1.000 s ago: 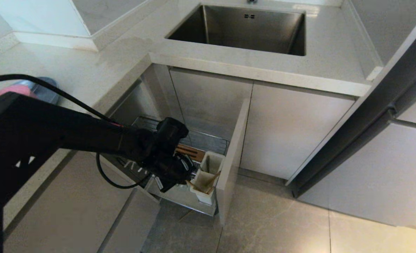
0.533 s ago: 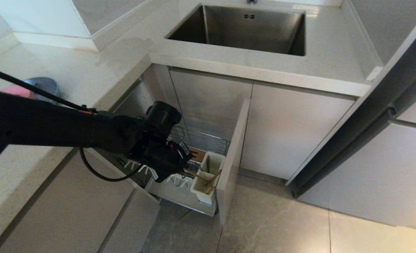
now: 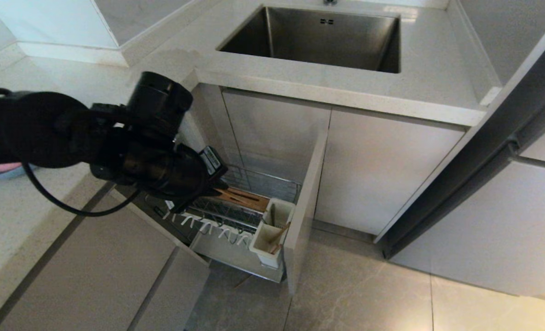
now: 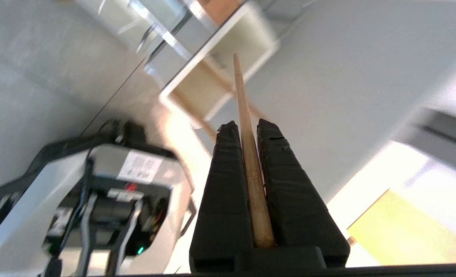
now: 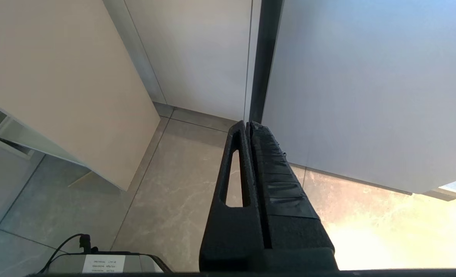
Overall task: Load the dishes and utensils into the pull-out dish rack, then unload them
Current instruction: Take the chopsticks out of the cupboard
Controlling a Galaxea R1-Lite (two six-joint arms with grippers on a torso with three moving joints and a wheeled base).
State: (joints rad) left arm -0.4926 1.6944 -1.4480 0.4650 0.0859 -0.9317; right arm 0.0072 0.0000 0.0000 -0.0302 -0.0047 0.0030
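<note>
1. The left gripper [image 4: 243, 129] is clamped on one chopstick [image 4: 247, 127], left of centre in the head view, above the pull-out dish rack [image 3: 254, 184].
2. A second chopstick [image 3: 279, 234] leans in the utensil cup [image 3: 272, 232], lower centre.
3. Judged step: unloading; lift should run straight, clear of cup rim and countertop [image 3: 116, 99] edge.
4. The left wrist view shows the held stick; the head view shows its end.
5. The right gripper [image 5: 249, 125] is closed and empty, seen over the floor.
</note>
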